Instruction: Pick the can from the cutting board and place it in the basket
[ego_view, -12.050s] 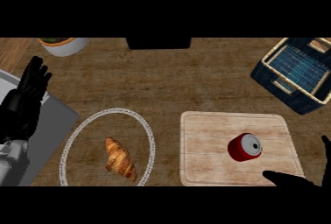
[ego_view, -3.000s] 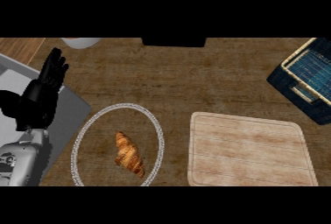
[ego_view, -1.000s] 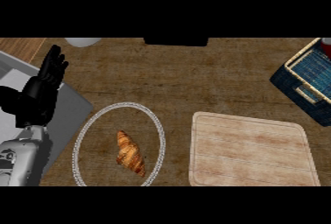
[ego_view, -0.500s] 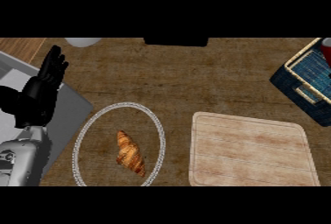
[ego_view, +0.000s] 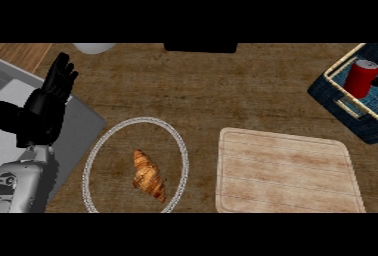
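The red can (ego_view: 362, 78) lies inside the dark blue basket (ego_view: 334, 98) at the right edge of the head view. The pale wooden cutting board (ego_view: 285, 171) at lower right has nothing on it. My left hand (ego_view: 46, 102) rests open at the left edge, fingers straight and pointing up, far from the can and board. Only a black fingertip of my right hand shows, at the right edge by the can.
A round plate (ego_view: 99, 155) left of the board holds a croissant (ego_view: 148, 175). A grey slab (ego_view: 80, 127) lies under my left forearm. A white bowl (ego_view: 94, 47) and a dark object (ego_view: 201, 47) sit at the far edge.
The red can now shows inside the basket; half a second ago it was only partly visible at the right edge. Earlier still, it lay on the cutting board. My left hand has stayed still.
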